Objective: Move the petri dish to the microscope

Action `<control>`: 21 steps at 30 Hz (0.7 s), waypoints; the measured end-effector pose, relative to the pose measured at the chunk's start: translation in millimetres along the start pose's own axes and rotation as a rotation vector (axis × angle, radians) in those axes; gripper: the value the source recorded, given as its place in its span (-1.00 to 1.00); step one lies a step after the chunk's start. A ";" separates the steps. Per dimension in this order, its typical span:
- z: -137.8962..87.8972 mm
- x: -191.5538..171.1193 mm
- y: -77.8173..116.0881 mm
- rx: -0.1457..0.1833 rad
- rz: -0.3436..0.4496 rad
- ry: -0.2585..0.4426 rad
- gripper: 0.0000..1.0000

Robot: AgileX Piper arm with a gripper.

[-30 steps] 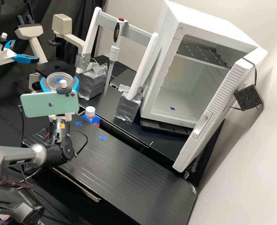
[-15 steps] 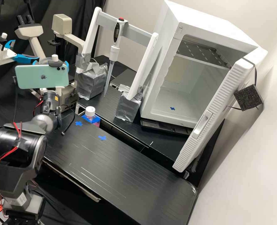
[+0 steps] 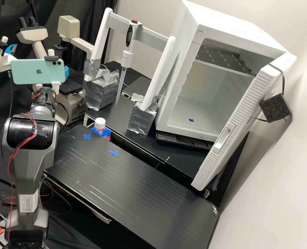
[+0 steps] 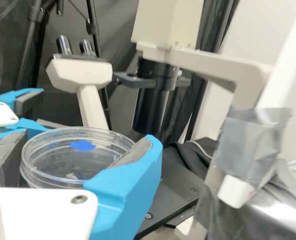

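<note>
Clear plastic makes up the petri dish (image 4: 77,157), round and shallow, with a blue mark (image 4: 82,145) showing through it, and it is pinched between the two blue jaws of the gripper (image 3: 66,72), one on either side of its rim. It sits close to level in that grip, near the microscope's black stage (image 4: 175,192). The microscope (image 3: 69,105) is cream-coloured, with a pair of dark eyepieces (image 4: 63,45) on a slanting tube and a boxy lamp head (image 3: 69,26) on an arm over the stage. A mint-green phone (image 3: 39,72) is mounted on the dark grey arm (image 3: 30,166), in front of much of the gripper in the high view. A second gripper (image 3: 4,60), white and blue, is off to the other side of the phone from the microscope's stage. Beside the microscope, a pipette (image 3: 126,57) hangs tip down from a grey crossbar (image 3: 150,34) between white uprights, whose feet are in silver-taped blocks (image 3: 101,91). Next along is a white incubator (image 3: 181,69), its door (image 3: 236,128) wide open, a perforated shelf (image 3: 226,57) high inside and a blue cross (image 3: 191,120) on its floor. Nearer the arm, a white-capped bottle (image 3: 99,123) stands by the edge of the black, finely lined tabletop (image 3: 136,186), which bears two more blue crosses (image 3: 113,152).
</note>
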State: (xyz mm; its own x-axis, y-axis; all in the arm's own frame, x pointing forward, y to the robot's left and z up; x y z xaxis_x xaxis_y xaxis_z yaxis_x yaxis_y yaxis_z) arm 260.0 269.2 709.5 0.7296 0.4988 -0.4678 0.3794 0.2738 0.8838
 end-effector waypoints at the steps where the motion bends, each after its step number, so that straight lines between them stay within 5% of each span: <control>1: -0.1 5.2 -1.8 -0.009 -0.006 -0.011 -1.00; 5: -0.3 20.8 -6.9 -0.019 -0.020 -0.035 -1.00; 15: 9.9 48.4 -15.8 0.037 -0.009 -0.106 -1.00; 21: 15.6 61.7 -28.0 0.041 -0.022 -0.134 -1.00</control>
State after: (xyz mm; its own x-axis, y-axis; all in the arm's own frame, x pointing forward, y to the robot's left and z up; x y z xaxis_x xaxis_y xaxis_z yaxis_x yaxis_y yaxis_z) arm 303.4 279.5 656.0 0.7896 0.3778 -0.4835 0.4170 0.2476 0.8745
